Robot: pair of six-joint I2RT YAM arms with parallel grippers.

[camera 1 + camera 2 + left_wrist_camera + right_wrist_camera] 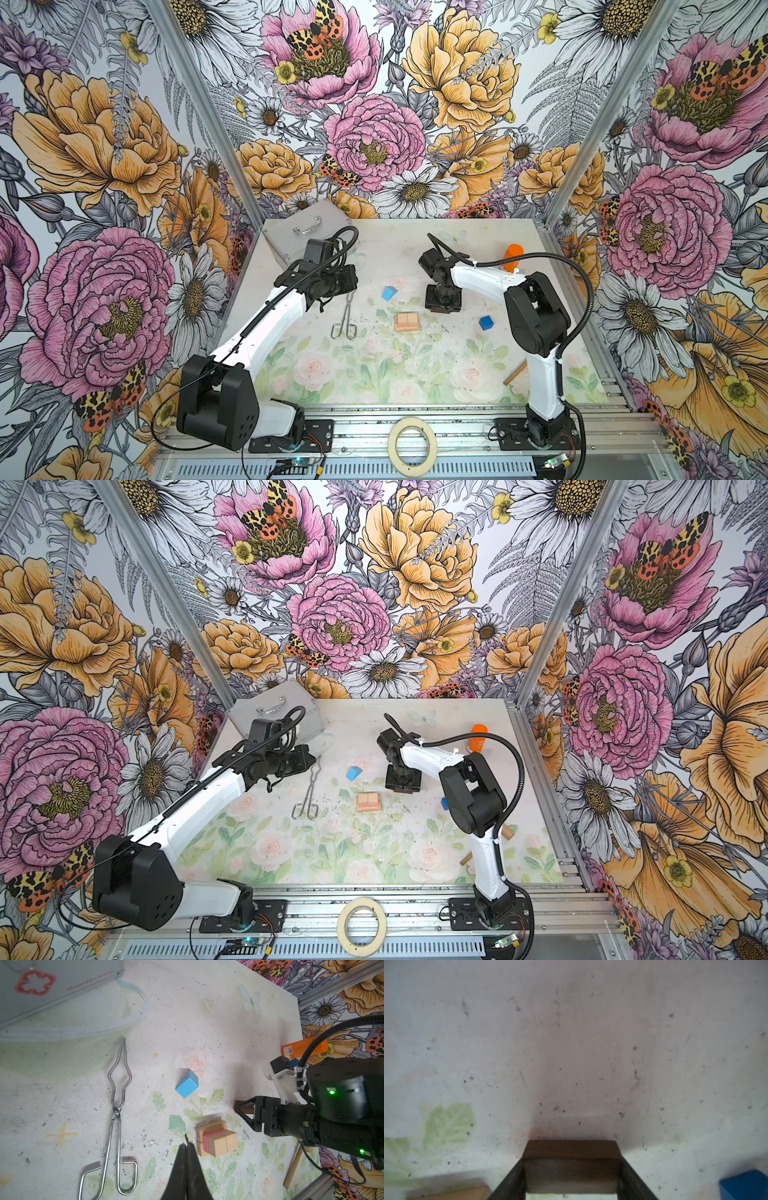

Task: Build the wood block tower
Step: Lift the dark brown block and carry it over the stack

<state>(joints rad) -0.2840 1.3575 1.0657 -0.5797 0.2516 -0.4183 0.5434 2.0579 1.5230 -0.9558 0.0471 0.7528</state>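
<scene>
Ring of cream masking tape (412,446) sits right up front on the rail (457,434). On the mat (374,382): left gripper (187,1147) is pinched shut, nothing in it, silver metal tongs (345,316) just beside. Then a light blue cube (389,293), the tan-and-pink wood block tower (407,322) mid-mat, and the right gripper (572,1176) clamping a dark brown wooden bar (572,1149) nearby. Further right, a dark blue cube (485,322).

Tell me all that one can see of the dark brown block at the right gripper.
The dark brown block is a short bar that looks like dark stained wood. It lies level across the right gripper, whose fingers clamp its ends. It is low over the table; whether it touches the table cannot be told.
</scene>
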